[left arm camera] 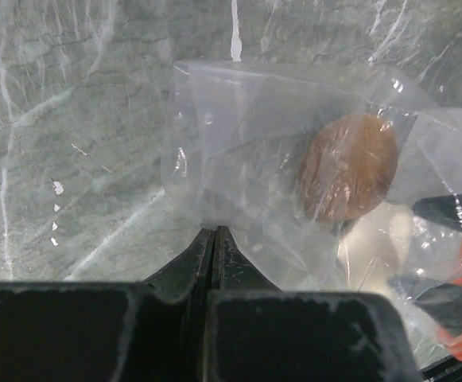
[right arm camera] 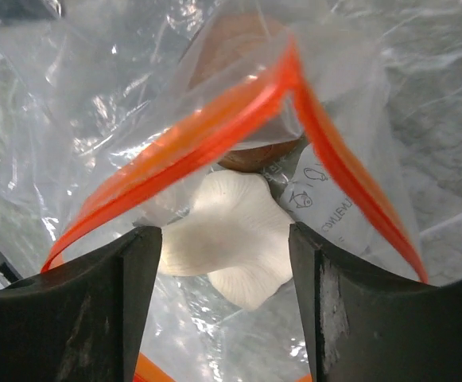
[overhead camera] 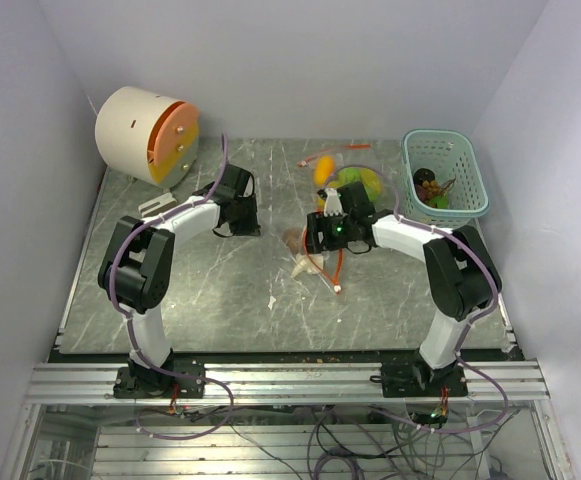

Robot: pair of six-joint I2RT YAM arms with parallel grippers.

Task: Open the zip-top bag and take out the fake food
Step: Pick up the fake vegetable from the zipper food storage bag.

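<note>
Three views inspected. Only the top view gives us the layout. The clear, crinkly zip-top bag [overhead camera: 310, 262] with its red-orange zip strip [overhead camera: 338, 268] lies on the grey-green marbled table [overhead camera: 200, 290]. It is well to the left of the pale teal perforated plastic basket [overhead camera: 435, 135] and nearer the arm bases than it. Other fake food [overhead camera: 348, 182], an orange piece and a yellow-green piece, sits in a second clear zip-top bag just left of that basket. Dark and green pieces [overhead camera: 430, 188] lie inside it. The bag's thin film barely registers from above.

The left wrist view supplies what the top view cannot. The left gripper [left arm camera: 215, 239] has its fingers pressed together with no gap. The bag's film creases to a point at their tips, so we record a pinch on the bag's edge. A brown rounded lump [left arm camera: 348, 167] shows through the film, beyond the fingertips and to their right.

The right wrist view shows the bag's mouth, where the zip strip gapes in a loop. The right gripper [right arm camera: 224, 231] stands with its fingers spread apart, gripping nothing. A white lobed mushroom-like piece [right arm camera: 238, 215] lies under the film, between the two fingers and just past their tips. We cannot tell whether either finger touches it.
</note>
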